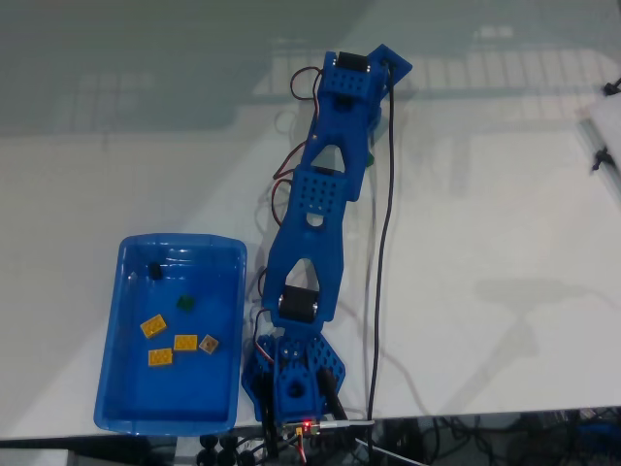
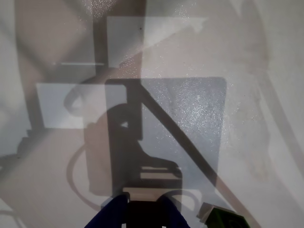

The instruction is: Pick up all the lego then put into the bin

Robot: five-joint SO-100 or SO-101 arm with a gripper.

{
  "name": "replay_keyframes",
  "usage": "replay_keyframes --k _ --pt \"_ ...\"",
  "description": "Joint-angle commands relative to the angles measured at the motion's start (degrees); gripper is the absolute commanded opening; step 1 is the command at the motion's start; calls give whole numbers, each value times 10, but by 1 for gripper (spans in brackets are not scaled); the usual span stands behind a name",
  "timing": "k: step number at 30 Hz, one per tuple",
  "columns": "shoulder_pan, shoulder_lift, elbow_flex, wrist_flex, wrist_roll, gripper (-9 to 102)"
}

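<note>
The bin (image 1: pixel 128 291), a shallow glossy blue tray, stands at the left of the fixed view. It holds several lego: a black one (image 1: pixel 155 269), a dark green one (image 1: pixel 183 303), yellow ones (image 1: pixel 152 326) and a tan one (image 1: pixel 208 343). The blue arm (image 1: pixel 320 204) stretches far up the table, and its wrist covers the gripper from above. In the wrist view the gripper (image 2: pixel 142 209) enters from the bottom edge, low over its own shadow, its blue fingers (image 2: pixel 114 214) shut on a black lego (image 2: pixel 141 194). A dark green lego (image 2: pixel 227 219) lies on the table at the lower right, apart from the fingers. The same brick peeks out beside the arm (image 1: pixel 370 158).
The arm's base (image 1: pixel 291 383) stands right of the bin at the table's front edge, with a black cable (image 1: pixel 380 291) running along the arm's right side. A metal rail (image 1: pixel 602 150) lies at the right edge. White tabletop spreads right of the arm.
</note>
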State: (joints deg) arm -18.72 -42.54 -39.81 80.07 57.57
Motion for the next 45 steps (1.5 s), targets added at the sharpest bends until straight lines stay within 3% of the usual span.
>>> replay_keyframes --k 1,7,13,19,24,30,39,45 --pt "13 -50 10 3 -9 0" --pt "43 -177 -36 3 -37 0" --pt "133 -449 -205 0 -62 0" --pt "366 -730 -425 28 -40 0" --pt "599 -882 -568 111 -7 0" --pt "758 -976 -698 146 16 1" --pt "798 -981 -738 200 70 22" --pt "708 -956 -677 184 50 25"
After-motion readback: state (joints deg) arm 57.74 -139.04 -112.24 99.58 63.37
